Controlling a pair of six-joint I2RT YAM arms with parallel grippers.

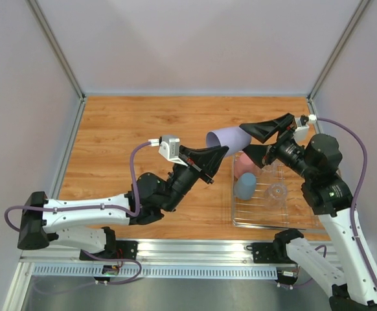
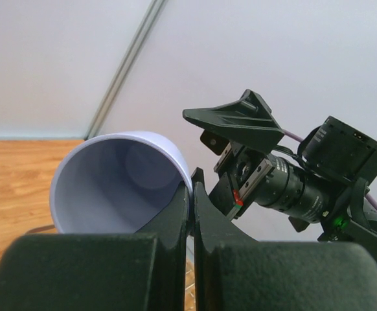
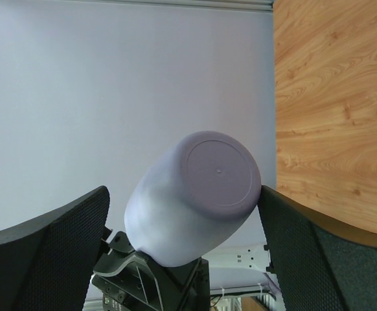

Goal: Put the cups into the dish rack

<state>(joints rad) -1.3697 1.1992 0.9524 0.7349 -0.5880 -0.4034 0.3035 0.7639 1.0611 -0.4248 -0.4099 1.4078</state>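
Note:
The lavender cup [image 1: 229, 138] hangs tilted in the air left of the dish rack [image 1: 266, 224]. My left gripper [image 1: 222, 152] is shut on its rim, with one finger inside and one outside [image 2: 192, 189]. The cup's open mouth [image 2: 114, 188] faces the left wrist camera. My right gripper [image 1: 245, 140] is open and straddles the cup's base [image 3: 217, 172]. Its right finger [image 3: 305, 249] touches the base edge and its left finger [image 3: 52, 243] stands apart. A pink cup [image 1: 245, 166], a blue cup [image 1: 245, 186] and a clear glass tumbler [image 1: 277, 192] sit in the rack.
The rack lies at the right front of the wooden table [image 1: 124, 129], under the right arm [image 1: 321, 165]. Grey walls close off the back and both sides. The left arm [image 1: 156, 191] reaches diagonally across the front middle.

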